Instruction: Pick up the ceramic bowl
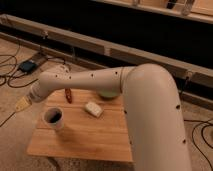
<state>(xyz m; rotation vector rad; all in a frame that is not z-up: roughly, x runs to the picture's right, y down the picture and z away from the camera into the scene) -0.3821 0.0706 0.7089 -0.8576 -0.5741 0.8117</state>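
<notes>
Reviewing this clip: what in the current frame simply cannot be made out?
All in the camera view:
- Ceramic bowl: only its near rim shows at the table's far edge. The arm covers the rest.
- Gripper: left of the table, away from the bowl, too small for detail.
- Reddish item and pale block: too small to identify.
- Table legs: cut off by the bottom edge.

Readable text, labels, brands, numbers, signs: none on any item. Table (100, 136): bare wood grain, no marking. White mug (53, 119), near the left edge: no print to be read. Ceramic bowl (106, 94), at the far edge: plain glaze. Pale block (92, 108), mid-table: no lettering legible. Arm shell (95, 79): small dark dots only, no characters. Pincer (23, 103): outside the left edge, toward the far-left corner, unmarked.
</notes>
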